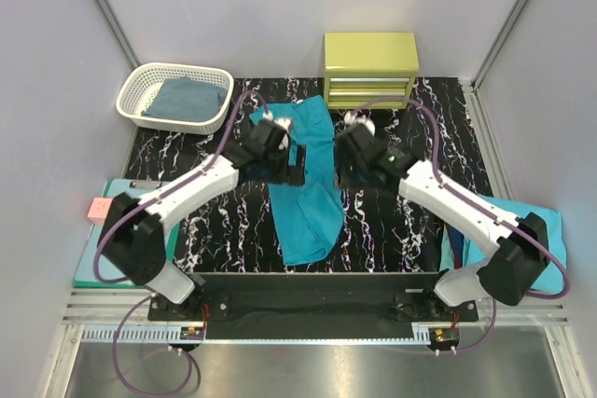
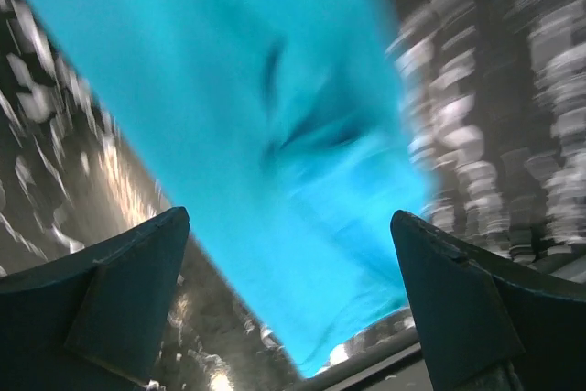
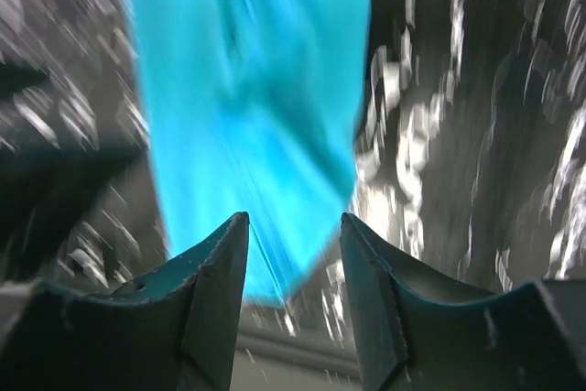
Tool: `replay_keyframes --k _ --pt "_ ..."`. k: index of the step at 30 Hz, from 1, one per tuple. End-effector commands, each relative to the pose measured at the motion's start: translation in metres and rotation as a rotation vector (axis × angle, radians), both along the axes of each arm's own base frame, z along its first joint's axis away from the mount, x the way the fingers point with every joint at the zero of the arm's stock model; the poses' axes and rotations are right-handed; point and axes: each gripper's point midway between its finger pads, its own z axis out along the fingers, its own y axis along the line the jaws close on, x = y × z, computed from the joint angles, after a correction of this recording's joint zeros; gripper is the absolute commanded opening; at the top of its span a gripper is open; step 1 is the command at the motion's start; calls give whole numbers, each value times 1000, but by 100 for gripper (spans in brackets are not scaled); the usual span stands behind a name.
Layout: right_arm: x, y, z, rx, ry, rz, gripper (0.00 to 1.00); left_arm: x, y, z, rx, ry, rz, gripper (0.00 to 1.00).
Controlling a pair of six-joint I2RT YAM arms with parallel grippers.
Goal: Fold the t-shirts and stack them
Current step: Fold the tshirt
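Lying down the middle of the counter (image 1: 401,230), the teal t-shirt (image 1: 303,202) ran as a long narrow strip from 12 o'clock toward 6 o'clock, its sides turned in and the near end rumpled. To my eye the lengthwise fold was done; the crosswise folds and the stacking were not. The left pincer (image 1: 295,167) hovered at the strip's 9 o'clock edge with its jaws spread wide and nothing between them; its own camera showed cloth and dark marbled counter below. The right pincer (image 1: 341,174) hung at the 3 o'clock edge, jaws about half apart, and I saw no cloth caught in the gap, though that view was blurred. Farther out, at 10 o'clock, a white basket (image 1: 140,104) held a folded grey-blue shirt (image 1: 187,100), which I took for one already finished. A lighter turquoise shirt (image 1: 550,226) lay under the right arm at 4 o'clock, apparently waiting. A yellow-green drawer chest (image 1: 370,67) stood at 12 o'clock, and a mint clipboard (image 1: 103,258) lay at 8 o'clock.
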Motion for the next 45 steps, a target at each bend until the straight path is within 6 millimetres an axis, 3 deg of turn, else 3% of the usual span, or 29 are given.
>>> replay_keyframes --k 1,6,9,14,21,26,33,35,38,45 --pt "-56 -12 -59 -74 115 -69 50 -27 22 -83 105 164 75 99" --pt "-110 5 -87 -139 156 15 50 -30 36 -88 173 117 111 99" --pt "-116 20 -92 -196 135 60 53 -21 39 -91 223 108 116 99" --pt "-112 37 -97 -292 104 126 56 4 30 -93 233 122 119 99" --pt "-101 54 -132 -426 94 194 57 30 34 -107 221 185 160 99" --pt "-96 56 -156 -501 109 231 57 33 37 -114 231 200 173 99" --pt "-94 61 -162 -496 95 256 57 27 44 -130 256 237 172 99" --pt "-92 60 -168 -517 103 259 52 24 45 -136 263 255 169 99" --pt "-97 57 -170 -512 121 257 36 23 47 -143 268 277 170 99" --pt "-117 56 -163 -430 186 272 30 29 53 -155 303 326 164 98"
